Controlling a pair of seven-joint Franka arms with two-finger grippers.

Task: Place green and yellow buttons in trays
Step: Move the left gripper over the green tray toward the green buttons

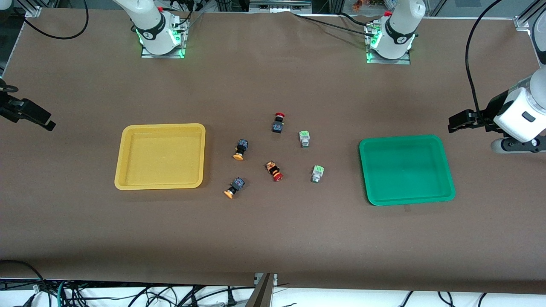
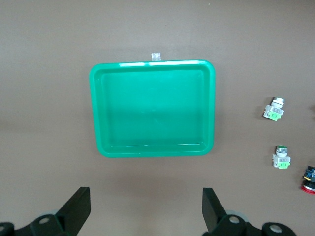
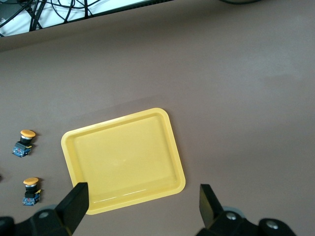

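Six small buttons [image 1: 273, 155] loose on tabletop [image 1: 273, 238], likely light, rigid, best gripped across bodies. Empty trays [image 1: 161, 156] alongside. Left claw [image 2: 146, 209] and right claw [image 3: 142, 204] both spread apart, holding nothing.

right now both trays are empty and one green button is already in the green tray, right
Not quite: both trays are empty, but neither green button is in the green tray. The front view shows both lying on the table beside it, toward the middle.

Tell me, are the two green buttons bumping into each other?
Apart. The front view shows bare table between one green button and the other green button.
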